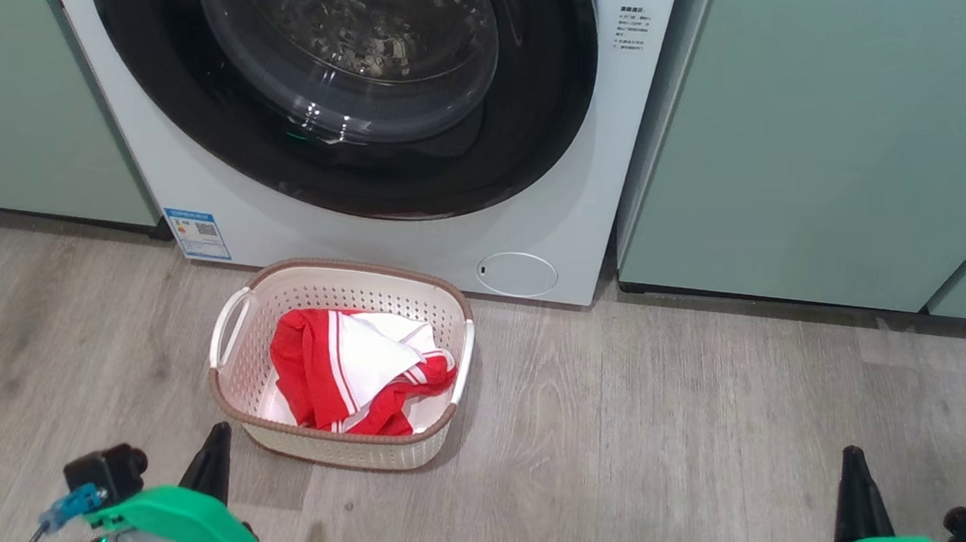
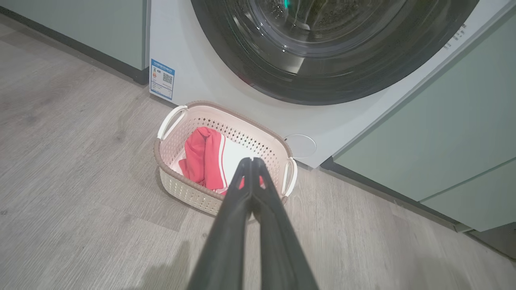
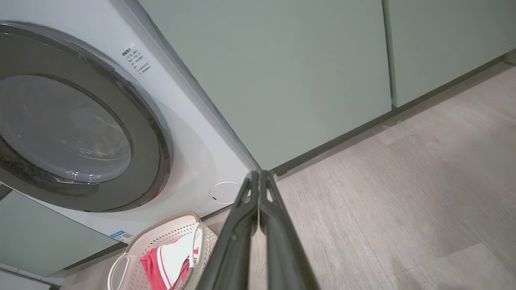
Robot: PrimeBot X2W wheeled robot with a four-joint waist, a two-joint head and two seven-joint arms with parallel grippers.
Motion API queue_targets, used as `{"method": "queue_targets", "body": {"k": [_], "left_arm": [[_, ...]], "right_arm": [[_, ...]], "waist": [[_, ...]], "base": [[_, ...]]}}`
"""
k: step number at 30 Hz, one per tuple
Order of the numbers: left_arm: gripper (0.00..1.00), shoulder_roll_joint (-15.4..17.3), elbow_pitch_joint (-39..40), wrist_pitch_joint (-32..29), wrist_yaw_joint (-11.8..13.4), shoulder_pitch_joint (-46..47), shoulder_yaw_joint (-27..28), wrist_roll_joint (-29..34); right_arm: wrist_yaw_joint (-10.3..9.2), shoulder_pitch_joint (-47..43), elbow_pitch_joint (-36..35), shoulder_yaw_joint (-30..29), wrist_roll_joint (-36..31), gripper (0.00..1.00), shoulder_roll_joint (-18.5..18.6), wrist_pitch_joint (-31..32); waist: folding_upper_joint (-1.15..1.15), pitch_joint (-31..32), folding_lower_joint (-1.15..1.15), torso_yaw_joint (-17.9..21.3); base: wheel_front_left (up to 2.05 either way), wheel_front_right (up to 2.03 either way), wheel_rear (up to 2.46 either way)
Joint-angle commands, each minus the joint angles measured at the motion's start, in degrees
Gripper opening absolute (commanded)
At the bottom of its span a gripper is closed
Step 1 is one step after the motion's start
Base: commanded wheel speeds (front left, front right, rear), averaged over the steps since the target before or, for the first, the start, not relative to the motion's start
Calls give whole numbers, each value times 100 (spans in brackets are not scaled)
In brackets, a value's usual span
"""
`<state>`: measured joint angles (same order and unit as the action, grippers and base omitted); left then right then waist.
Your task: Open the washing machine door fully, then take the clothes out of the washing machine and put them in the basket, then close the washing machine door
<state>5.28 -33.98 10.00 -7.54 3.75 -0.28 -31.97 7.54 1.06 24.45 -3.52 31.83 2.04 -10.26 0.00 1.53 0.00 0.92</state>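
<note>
The red and white clothes (image 1: 349,368) lie in the basket (image 1: 347,268). The basket sits on the floor (image 1: 651,419), right in front of the washing machine (image 1: 591,185). The left pincer (image 1: 221,431) is shut tight and holds nothing. It hangs near the basket's front edge. The right pincer (image 1: 853,454) is shut and empty too, well off to the basket's right, over bare floor. The washing machine door (image 1: 526,138) is closed. The blue label (image 1: 199,234) and the small print (image 1: 633,29) are too tiny to read.
</note>
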Motion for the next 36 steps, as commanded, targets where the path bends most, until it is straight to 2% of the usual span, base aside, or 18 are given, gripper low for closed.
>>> {"method": "queue_targets", "body": {"k": [1, 36], "left_arm": [[0, 39, 235, -31, 1, 258, 119, -168], [0, -65, 892, -637, 3, 252, 330, -2352]], "right_arm": [[-1, 239, -225, -19, 178, 0, 41, 48], [-3, 341, -531, -124, 2365, 0, 57, 656]], "waist": [[0, -3, 0, -2], [0, -66, 0, -35]], "base": [[0, 0, 0], [0, 0, 0]]}}
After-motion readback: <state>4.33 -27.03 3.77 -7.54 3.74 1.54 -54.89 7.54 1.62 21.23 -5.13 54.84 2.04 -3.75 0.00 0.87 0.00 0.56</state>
